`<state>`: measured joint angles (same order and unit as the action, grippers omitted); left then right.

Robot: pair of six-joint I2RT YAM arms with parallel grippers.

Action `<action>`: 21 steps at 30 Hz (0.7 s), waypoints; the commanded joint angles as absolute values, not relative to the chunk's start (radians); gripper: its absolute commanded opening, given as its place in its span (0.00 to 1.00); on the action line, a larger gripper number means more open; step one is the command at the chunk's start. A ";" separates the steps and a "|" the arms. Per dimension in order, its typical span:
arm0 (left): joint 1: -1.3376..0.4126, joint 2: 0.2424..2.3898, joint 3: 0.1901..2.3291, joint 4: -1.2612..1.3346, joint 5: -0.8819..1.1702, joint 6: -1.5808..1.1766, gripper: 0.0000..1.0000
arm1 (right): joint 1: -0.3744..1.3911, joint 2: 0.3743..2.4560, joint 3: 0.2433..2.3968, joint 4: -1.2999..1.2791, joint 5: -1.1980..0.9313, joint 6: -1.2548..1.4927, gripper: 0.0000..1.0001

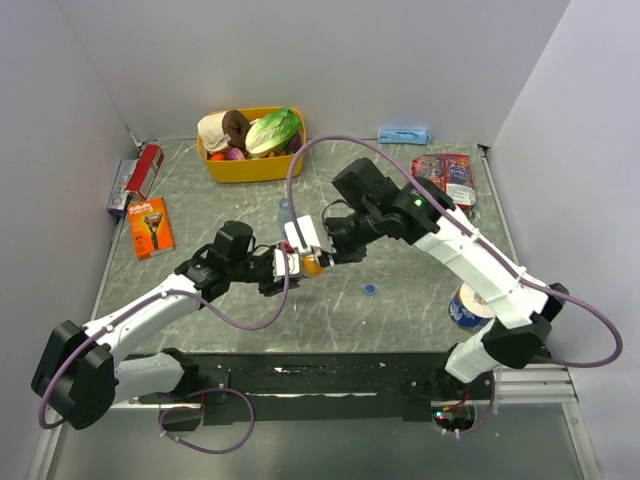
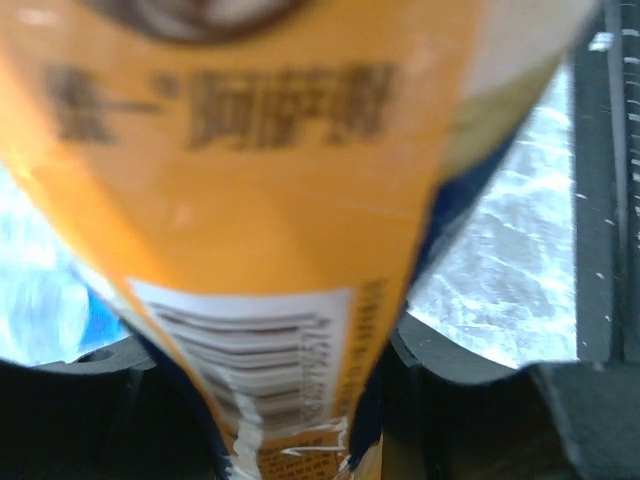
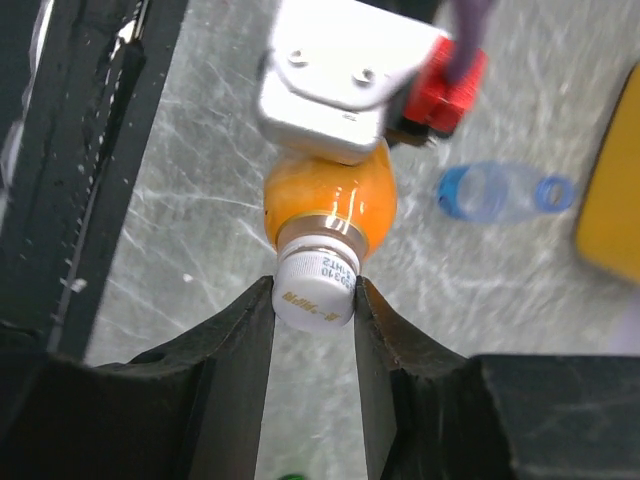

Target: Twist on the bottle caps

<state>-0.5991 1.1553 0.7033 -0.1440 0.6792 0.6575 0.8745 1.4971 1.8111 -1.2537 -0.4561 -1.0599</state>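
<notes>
Mid-desk (image 1: 410,315), the left claw (image 1: 287,264) clamps the glossy orange bottle (image 3: 330,195) while the right claw (image 3: 314,300) pinches the white cap (image 3: 316,283) sitting on its neck. The blue cap (image 1: 371,290) lies loose on the scratched grey surface nearby. The clear water bottle (image 3: 490,192) lies behind them, with a yellow bin (image 1: 225,170) and a round can (image 1: 466,308) well apart.
</notes>
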 commanded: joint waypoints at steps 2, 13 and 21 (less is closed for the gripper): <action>-0.617 1.056 0.648 0.233 0.526 0.411 0.01 | 0.870 1.609 1.851 -1.245 -0.429 -0.694 0.29; -0.791 0.999 0.581 0.476 -0.139 0.423 0.01 | 0.847 1.713 1.868 -1.285 -0.573 -0.459 0.30; -0.824 0.986 0.522 0.428 -0.249 0.555 0.01 | 0.828 1.733 1.899 -1.273 -0.585 -0.450 0.33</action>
<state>-0.8139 1.0279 0.4770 0.1600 -0.1551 0.5468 0.8001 1.6913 1.8828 -1.2507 -0.4648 -0.5026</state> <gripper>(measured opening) 0.526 0.415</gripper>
